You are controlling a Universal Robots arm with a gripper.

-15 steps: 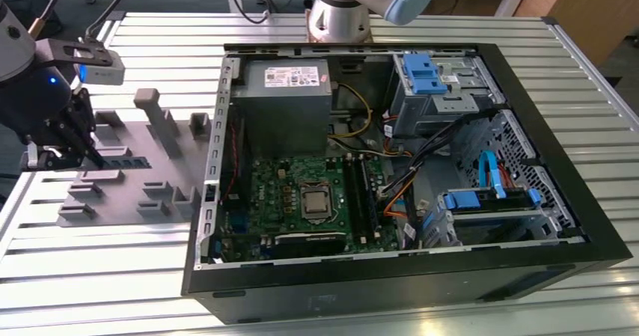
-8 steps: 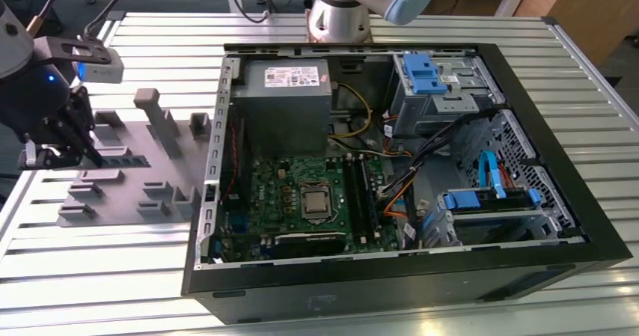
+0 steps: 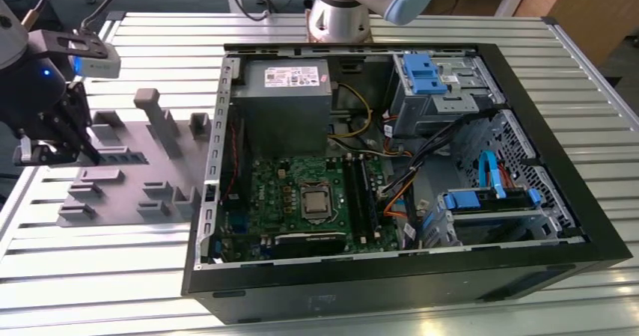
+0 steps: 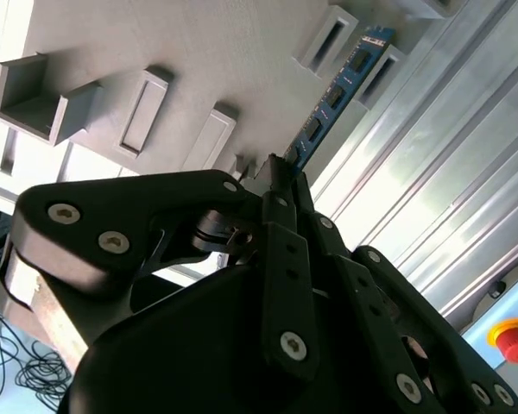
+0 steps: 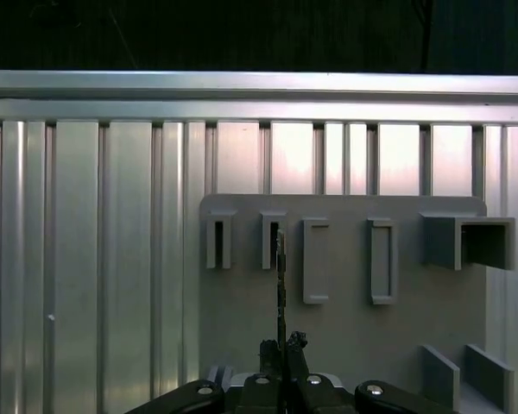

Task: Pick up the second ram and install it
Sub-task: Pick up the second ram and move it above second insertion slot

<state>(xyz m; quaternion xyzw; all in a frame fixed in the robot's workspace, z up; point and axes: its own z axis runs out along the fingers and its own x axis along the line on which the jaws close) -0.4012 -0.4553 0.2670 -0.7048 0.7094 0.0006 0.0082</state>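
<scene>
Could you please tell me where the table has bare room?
Bare table slats lie between the gray fixture plate and the near edge, at the exterior view's left of the computer case. Crowded: the plate, where the gripper holds the second ram.

Black claw (image 4: pixel 281 171); blue-black ram (image 4: pixel 338 90); gray fixture (image 4: pixel 198 52); silver table (image 5: pixel 86 259)

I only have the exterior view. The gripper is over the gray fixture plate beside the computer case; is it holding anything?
Observer: Yes. In the second wrist view the gripper is shut on a long, thin blue-green memory stick with black chips.
Operator: Where does its free end reach?
Observer: In the first wrist view it ends by a narrow gray slotted block on the gray plastic fixture plate; whether it sits in the slot, I cannot tell.
</scene>
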